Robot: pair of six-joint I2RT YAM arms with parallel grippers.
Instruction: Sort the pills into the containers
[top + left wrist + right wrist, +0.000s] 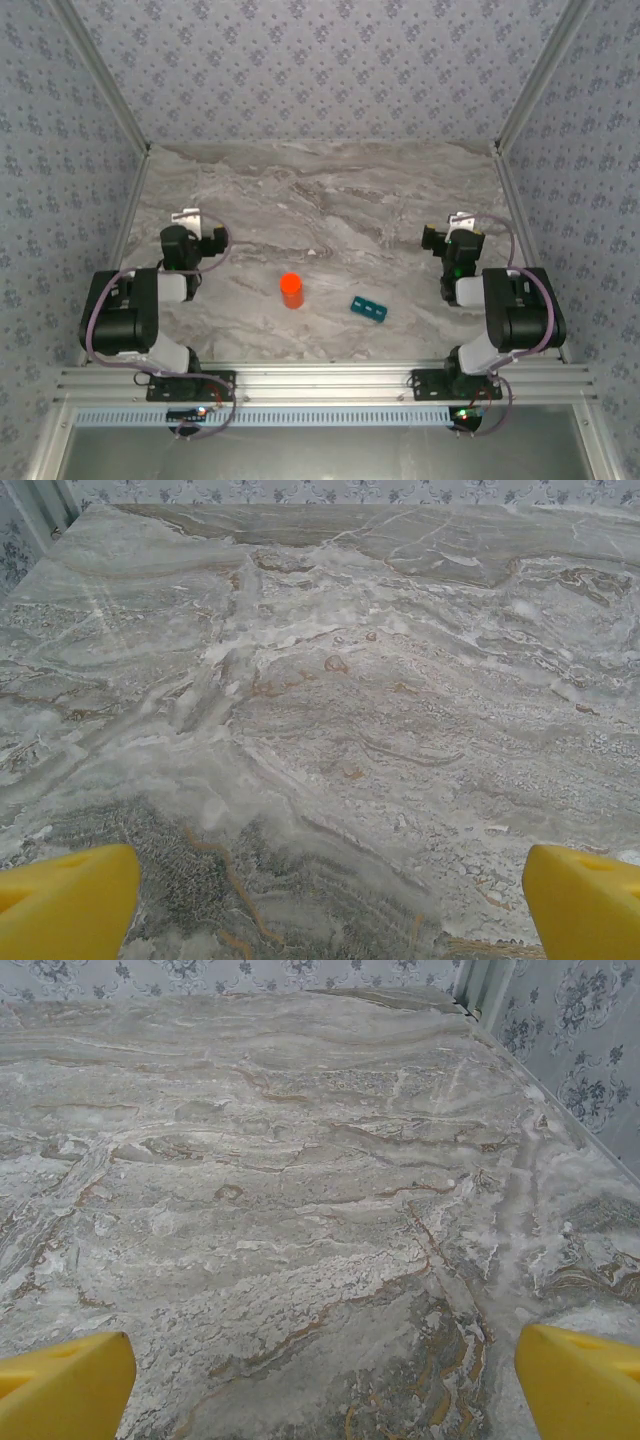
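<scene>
Obs: left claw [325, 905] spread wide, nothing between its yellow fingers [65, 905], with bare marble counter [330, 200] beneath. The right claw [325, 1385] is likewise wide open and empty. The teal compartment box [369, 309] lies near the counter's front edge, between the arms and nearer the right one. The orange bottle [291, 290] stands upright to its left, not touching it.

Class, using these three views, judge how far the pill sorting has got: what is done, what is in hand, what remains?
Done: nothing visible. The orange bottle stands upright beside the teal box, not touching it; the box's contents are too small to tell. In hand: nothing; the left gripper and right gripper are open over bare table. Left: the whole sorting.
</scene>
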